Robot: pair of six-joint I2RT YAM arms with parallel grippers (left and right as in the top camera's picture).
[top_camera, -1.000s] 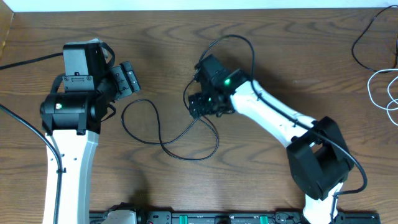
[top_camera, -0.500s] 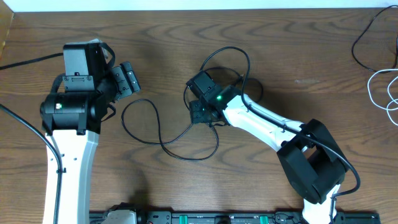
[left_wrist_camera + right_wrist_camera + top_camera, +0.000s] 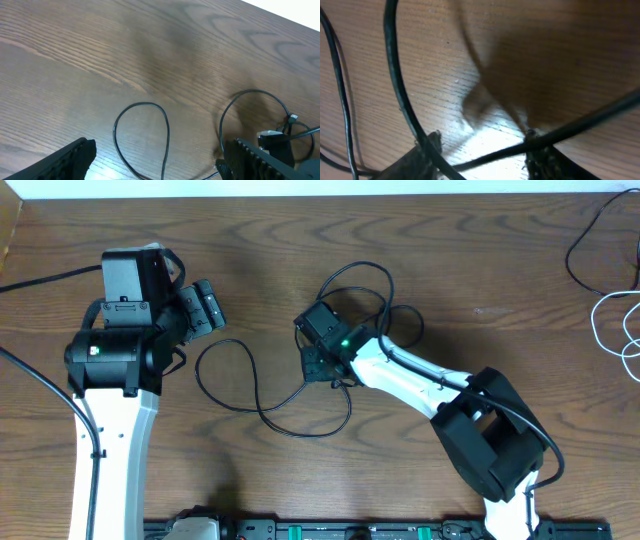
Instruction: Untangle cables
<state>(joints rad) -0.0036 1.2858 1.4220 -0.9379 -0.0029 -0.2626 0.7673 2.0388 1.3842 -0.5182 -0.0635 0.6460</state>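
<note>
The wooden table (image 3: 500, 240) carries both cables. The black cable (image 3: 141, 103) lies in loops at frame centre, between the arms. The white cable (image 3: 594, 320) lies at the right edge, well apart from it. The left gripper (image 3: 162, 155), upper left, has its fingers spread wide. The right gripper (image 3: 482, 150), at centre, has its fingers apart, with a black cable strand crossing between them.

Your left tool (image 3: 205, 308): left part of counter (image 3: 260, 240). Your right tool (image 3: 318, 367): mid-counter. Long cable (image 3: 262, 412) lies on counter between your tools. One loop lies nearer left tool, more loops just behind right tool. Right tool sits over crossing strands. One strand runs across between its fingertips (image 3: 432, 145). Shorter cable (image 3: 612, 320) lies well apart, at far right edge.
</note>
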